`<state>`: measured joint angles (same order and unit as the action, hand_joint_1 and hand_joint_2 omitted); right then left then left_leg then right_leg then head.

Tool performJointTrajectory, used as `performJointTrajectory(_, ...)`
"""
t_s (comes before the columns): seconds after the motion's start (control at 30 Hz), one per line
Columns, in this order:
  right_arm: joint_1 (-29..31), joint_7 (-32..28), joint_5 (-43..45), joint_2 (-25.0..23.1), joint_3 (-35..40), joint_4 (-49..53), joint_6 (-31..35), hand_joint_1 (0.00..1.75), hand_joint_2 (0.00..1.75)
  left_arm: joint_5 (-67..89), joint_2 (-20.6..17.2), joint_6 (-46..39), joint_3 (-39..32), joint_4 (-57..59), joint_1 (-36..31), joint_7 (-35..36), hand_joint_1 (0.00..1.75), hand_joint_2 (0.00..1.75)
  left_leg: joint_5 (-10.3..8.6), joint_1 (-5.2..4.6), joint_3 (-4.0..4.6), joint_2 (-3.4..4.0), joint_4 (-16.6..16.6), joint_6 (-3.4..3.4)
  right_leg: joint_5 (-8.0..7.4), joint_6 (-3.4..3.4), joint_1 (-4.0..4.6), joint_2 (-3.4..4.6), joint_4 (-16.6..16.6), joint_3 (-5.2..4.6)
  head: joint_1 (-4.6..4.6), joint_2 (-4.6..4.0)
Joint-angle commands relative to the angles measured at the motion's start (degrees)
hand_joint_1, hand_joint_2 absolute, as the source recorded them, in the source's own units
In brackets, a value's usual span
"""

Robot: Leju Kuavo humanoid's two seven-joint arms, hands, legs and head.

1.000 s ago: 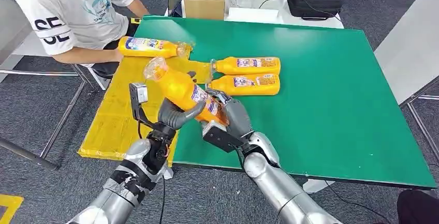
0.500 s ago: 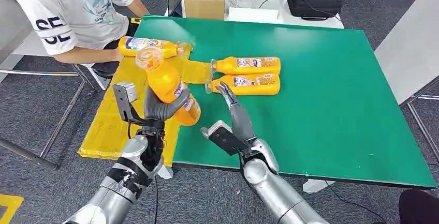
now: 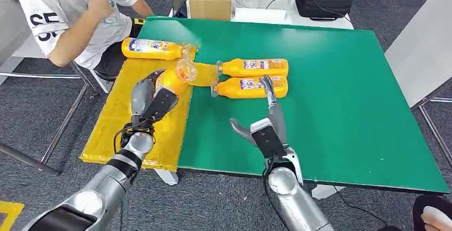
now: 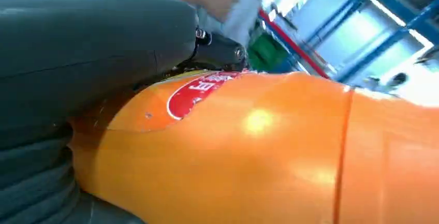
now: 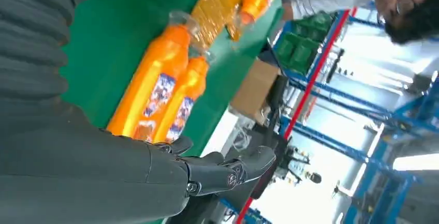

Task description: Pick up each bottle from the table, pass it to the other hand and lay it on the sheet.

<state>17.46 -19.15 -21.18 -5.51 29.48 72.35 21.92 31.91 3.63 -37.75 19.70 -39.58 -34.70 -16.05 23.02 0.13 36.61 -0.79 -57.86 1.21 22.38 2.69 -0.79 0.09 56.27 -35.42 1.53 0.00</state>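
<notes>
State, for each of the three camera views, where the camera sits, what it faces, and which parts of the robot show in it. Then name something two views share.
Head view: high on the body, facing forward and down at the green table; both arms, left hand, right hand.
Left wrist view: behind the left hand, close on the held bottle.
Right wrist view: behind the right hand, facing two lying bottles.
Shared: those two bottles also show in the head view.

the head view looks down from high up at the green table [image 3: 330,97] and both arms. the left wrist view sits very close to an orange bottle [image 4: 269,151]. the right wrist view looks along the table from low down, past two bottles [image 5: 155,92]. head and right wrist views share those bottles.
</notes>
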Motion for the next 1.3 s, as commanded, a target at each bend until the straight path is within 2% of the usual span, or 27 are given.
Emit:
performJointTrajectory(0.03, -1.88, 1.6, 0.08, 1.82, -4.63, 7.43, -2.83, 0.0, 1.75, 20.53, -4.5, 4.21, 9.98, 18.86, -9.09, 16.14, 1.75, 1.75, 0.09, 0.01, -0.19, 0.0, -0.01, -0.05, 0.11, -0.07, 0.02, -0.05, 0.03, 0.19, 0.02, 0.0)
performJointTrajectory(0.2, -2.51, 1.96, -0.01, 1.76, -5.35, 8.46, -3.77, 0.0, 1.75, 26.17, -5.13, 9.79, 11.68, 20.41, -9.71, 19.97, 1.75, 1.75, 0.12, 0.03, -0.2, 0.07, -0.02, -0.06, 0.11, -0.09, 0.04, 0.01, 0.02, 0.2, 0.02, 0.0)
performJointTrajectory(0.3, -2.61, 1.97, 0.0, 1.81, -5.45, 8.57, -3.79, 0.0, 1.75, 26.31, -5.19, 9.81, 11.64, 20.34, -9.62, 20.05, 1.75, 1.75, 0.1, 0.02, -0.18, 0.05, -0.02, -0.05, 0.11, -0.08, 0.03, -0.03, 0.01, 0.18, 0.0, 0.0)
performJointTrajectory(0.37, -2.88, 2.11, 0.54, 1.65, -6.01, 9.03, -4.5, 0.0, 1.75, 28.28, -4.99, 13.98, 12.1, 21.41, -10.11, 22.53, 1.75, 1.75, 0.15, 0.05, -0.21, 0.08, -0.06, -0.06, 0.13, -0.1, 0.07, 0.0, 0.03, 0.22, 0.0, 0.0)
performJointTrajectory(0.43, -3.17, 2.21, 1.06, 1.56, -6.69, 9.62, -5.33, 0.0, 1.75, 28.46, -4.82, 19.87, 11.0, 21.84, -10.18, 22.84, 1.75, 1.75, 0.17, 0.06, -0.24, 0.08, -0.08, -0.07, 0.16, -0.11, 0.07, -0.03, 0.05, 0.24, 0.0, 0.0)
performJointTrajectory(0.6, -3.17, 2.31, 1.22, 1.64, -6.79, 9.72, -5.81, 0.0, 1.75, 28.48, -4.99, 20.55, 10.69, 22.0, -10.05, 22.83, 1.75, 1.75, 0.07, 0.03, -0.1, 0.1, -0.02, -0.04, 0.05, -0.06, 0.04, 0.02, 0.0, 0.09, 0.02, 0.0)
performJointTrajectory(0.77, -3.56, 2.41, 2.16, 1.97, -7.49, 10.2, -7.39, 0.0, 1.75, 28.86, -6.05, 29.32, 9.17, 23.64, -10.36, 23.5, 1.75, 1.75, 0.07, 0.01, -0.15, 0.1, 0.02, -0.04, 0.05, -0.06, 0.02, 0.04, -0.02, 0.14, 0.0, 0.0)
performJointTrajectory(0.8, -3.55, 2.4, 2.16, 2.07, -7.6, 10.19, -7.4, 0.0, 1.75, 28.7, -6.11, 30.23, 9.01, 24.01, -10.44, 23.47, 0.0, 1.75, 0.15, 0.01, -0.33, 0.12, 0.02, -0.06, 0.13, -0.1, 0.03, 0.04, -0.02, 0.33, -0.02, 0.0)
performJointTrajectory(0.83, -3.5, 2.33, 3.08, 2.27, -7.73, 10.15, -8.22, 0.0, 1.75, 27.98, -6.23, 32.84, 8.16, 24.23, -10.54, 22.5, 0.0, 0.0, 0.09, 0.01, -0.2, 0.12, 0.03, -0.04, 0.05, -0.07, 0.02, 0.08, -0.02, 0.2, 0.02, 0.0)
performJointTrajectory(0.93, -3.32, 1.9, 4.85, 2.68, -8.31, 9.89, -9.31, 0.0, 1.75, 26.06, -6.54, 35.46, 6.35, 23.97, -10.59, 19.37, 0.0, 0.0, 0.16, 0.03, -0.38, 0.15, -0.01, -0.07, 0.13, -0.11, 0.05, 0.08, -0.01, 0.39, -0.02, 0.0)
performJointTrajectory(1.13, -3.07, 1.81, 4.68, 3.0, -8.42, 9.54, -9.31, 0.0, 1.75, 26.21, -6.79, 36.22, 6.47, 23.93, -10.84, 18.91, 0.0, 0.0, 0.05, 0.0, -0.33, 0.04, 0.05, -0.03, 0.05, -0.05, 0.01, 0.02, -0.03, 0.34, 0.02, 0.0)
performJointTrajectory(1.3, -3.09, 1.53, 5.78, 3.79, -8.99, 8.64, -9.96, 0.0, 1.75, 18.94, -7.12, 39.12, 0.29, 21.88, -10.27, 10.55, 0.0, 0.0, 0.05, -0.01, -0.35, 0.02, 0.04, -0.06, 0.05, -0.06, 0.0, 0.04, -0.03, 0.38, 0.0, -0.02)
